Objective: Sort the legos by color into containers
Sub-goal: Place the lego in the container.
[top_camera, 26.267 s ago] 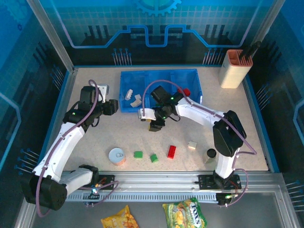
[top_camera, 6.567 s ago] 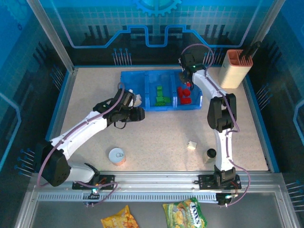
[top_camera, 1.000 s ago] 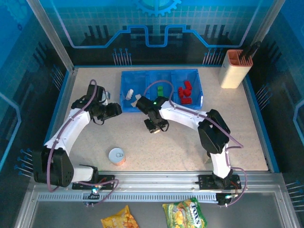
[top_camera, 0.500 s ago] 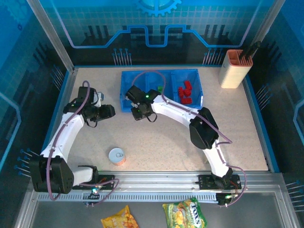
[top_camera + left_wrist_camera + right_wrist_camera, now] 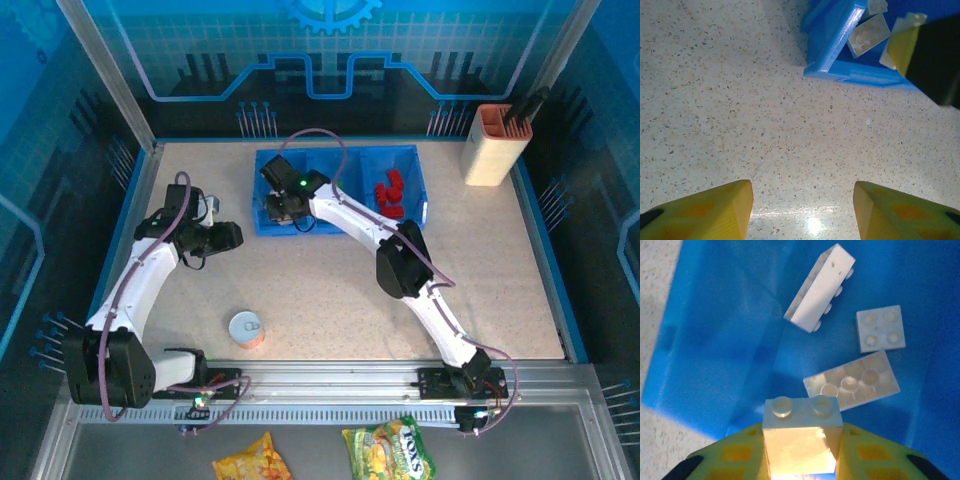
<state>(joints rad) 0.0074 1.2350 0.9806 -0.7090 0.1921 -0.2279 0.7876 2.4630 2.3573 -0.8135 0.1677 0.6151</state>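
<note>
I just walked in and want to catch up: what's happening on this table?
A lego sort by color is under way. The right gripper holds a cream-white brick in its jaws above the left compartment of the blue bin, where three white bricks lie. Red bricks sit in the right compartment. The left gripper hovers open and empty over the table beside the bin's near left corner.

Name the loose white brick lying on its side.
The long white plastic brick, topmost in the right wrist view: its studs point sideways; the square and translucent ones lie flat.
</note>
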